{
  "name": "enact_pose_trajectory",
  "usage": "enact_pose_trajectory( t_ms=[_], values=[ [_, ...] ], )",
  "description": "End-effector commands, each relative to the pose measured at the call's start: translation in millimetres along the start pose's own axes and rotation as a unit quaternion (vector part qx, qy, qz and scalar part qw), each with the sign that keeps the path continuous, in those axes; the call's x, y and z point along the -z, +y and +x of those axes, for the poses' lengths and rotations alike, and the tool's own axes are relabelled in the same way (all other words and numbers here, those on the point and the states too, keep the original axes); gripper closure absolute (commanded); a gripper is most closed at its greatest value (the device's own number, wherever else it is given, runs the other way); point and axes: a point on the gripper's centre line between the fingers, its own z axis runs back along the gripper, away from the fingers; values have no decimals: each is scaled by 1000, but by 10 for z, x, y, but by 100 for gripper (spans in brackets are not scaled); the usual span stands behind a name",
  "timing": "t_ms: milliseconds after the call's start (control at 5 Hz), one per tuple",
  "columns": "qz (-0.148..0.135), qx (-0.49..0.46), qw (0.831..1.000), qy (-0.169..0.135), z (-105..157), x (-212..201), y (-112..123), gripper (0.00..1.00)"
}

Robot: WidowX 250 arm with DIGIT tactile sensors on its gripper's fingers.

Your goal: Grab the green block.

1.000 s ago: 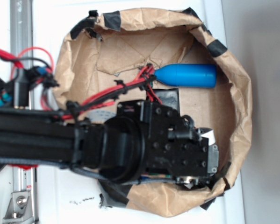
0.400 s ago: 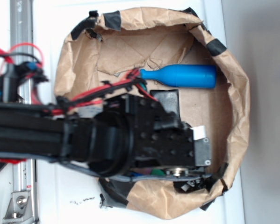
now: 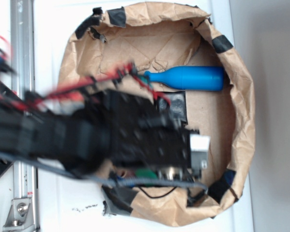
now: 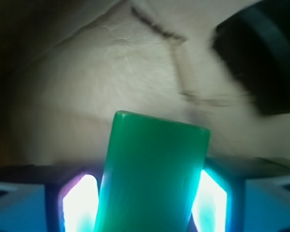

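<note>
In the wrist view the green block [image 4: 154, 174] fills the space between my gripper [image 4: 147, 198] pads, its flat end pointing away over brown paper. Both lit pads [image 4: 79, 203] press against its sides, so the gripper is shut on it. In the exterior view my blurred black arm [image 3: 135, 135] covers the middle of the paper bag, and only a sliver of the green block [image 3: 145, 173] shows under its lower edge. The fingers themselves are hidden there.
The crumpled brown paper bag [image 3: 241, 96] with black tape patches forms a walled bowl. A blue bottle [image 3: 190, 78] lies at its far side, with a shiny black pad [image 3: 176, 106] just below it. A metal rail [image 3: 21, 43] runs along the left.
My arm has shifted left and is now motion-blurred, uncovering the bottle's neck and more of the black pad. A green sliver now shows beneath the arm.
</note>
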Motion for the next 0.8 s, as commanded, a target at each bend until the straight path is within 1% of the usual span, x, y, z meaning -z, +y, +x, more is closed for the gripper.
enact_pose_trajectory(
  t_ms=[0,200,400,600],
  values=[
    [77,211,972,-70,294,-1176,163,100],
    [87,262,958,-72,219,-1316,118,100],
    [143,259,951,-87,117,-1369,174,100],
    [127,231,961,-87,97,-1332,261,100]
  ],
)
